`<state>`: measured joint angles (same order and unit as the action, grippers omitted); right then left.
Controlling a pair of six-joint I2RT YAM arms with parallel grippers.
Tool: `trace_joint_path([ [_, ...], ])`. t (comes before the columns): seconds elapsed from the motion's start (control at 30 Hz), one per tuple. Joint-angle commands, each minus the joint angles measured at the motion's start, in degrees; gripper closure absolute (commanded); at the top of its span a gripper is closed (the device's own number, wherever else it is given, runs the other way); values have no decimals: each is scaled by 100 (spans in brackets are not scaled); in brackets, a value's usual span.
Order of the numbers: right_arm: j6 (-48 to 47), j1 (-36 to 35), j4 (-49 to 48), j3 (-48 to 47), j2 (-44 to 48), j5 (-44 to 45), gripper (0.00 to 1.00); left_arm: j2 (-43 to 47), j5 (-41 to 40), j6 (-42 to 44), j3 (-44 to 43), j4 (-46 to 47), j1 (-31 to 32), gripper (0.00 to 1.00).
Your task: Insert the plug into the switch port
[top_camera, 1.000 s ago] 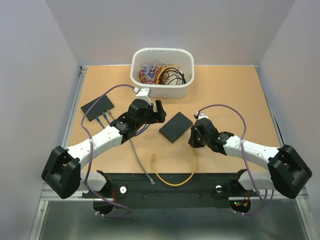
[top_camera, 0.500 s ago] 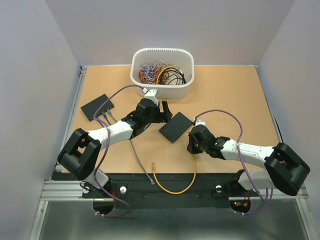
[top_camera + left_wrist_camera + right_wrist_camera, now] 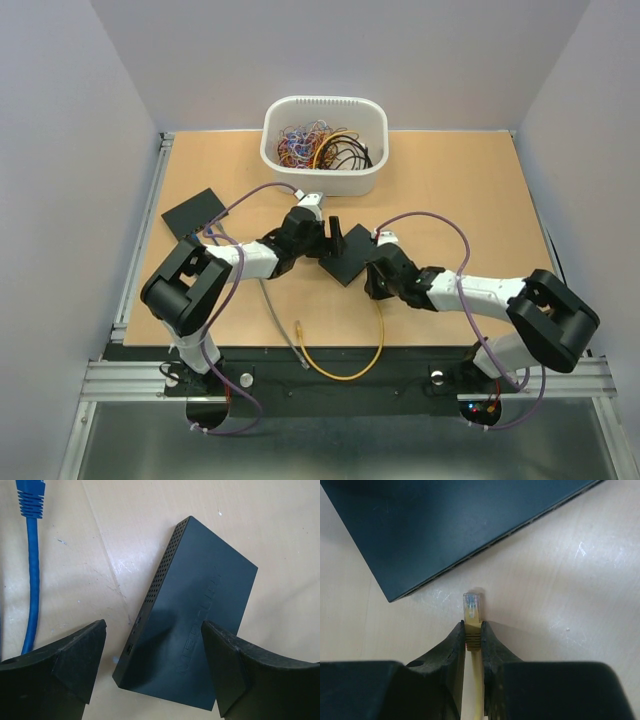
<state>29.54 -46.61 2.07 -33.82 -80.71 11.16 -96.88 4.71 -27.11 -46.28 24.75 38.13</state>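
Right hand (image 3: 473, 632) pinched shut on the yellow cable (image 3: 476, 690) just behind the plug (image 3: 472, 606); plug juts forward past the fingertips, clear tip up in the wrist view. Plug lies low over the table (image 3: 580, 605), just beside the near corner of the switch (image 3: 440, 525) but apart from it; a strip of bare table shows between tip and box edge. No port can be made out on the edge facing the plug from this view

Left hand (image 3: 152, 665) wide open, holding nothing; its two fingers (image 3: 75, 655) straddle the near end of the switch (image 3: 195, 615), one on each side, not clearly touching. Perforated side of the box faces left in the wrist view, with a small square opening low on that side near the corner. A blue cable (image 3: 31, 580) with its connector lies on the table to the left, well clear of the box

Top view: switch (image 3: 345, 258) sits mid-table between the two hands, left hand (image 3: 332, 235) at its far-left side, right hand (image 3: 378, 268) at its right. Yellow cable (image 3: 345, 372) loops back toward the table's near edge, its other end lying free beside a grey cable (image 3: 278, 322). A second black box (image 3: 195, 210) sits at the left of the table. White bin (image 3: 323, 145) of tangled wires at the far edge
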Motion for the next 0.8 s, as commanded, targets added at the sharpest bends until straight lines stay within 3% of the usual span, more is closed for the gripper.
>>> trace_joint_path([
  [0.0,-212,-68,-136,-247,-191,159,100,-59,179,-75,111,407,-7,13],
  [0.77,-344,-138,-163,-713,-340,-17,100,-419,215,-101,181,583,169,15],
])
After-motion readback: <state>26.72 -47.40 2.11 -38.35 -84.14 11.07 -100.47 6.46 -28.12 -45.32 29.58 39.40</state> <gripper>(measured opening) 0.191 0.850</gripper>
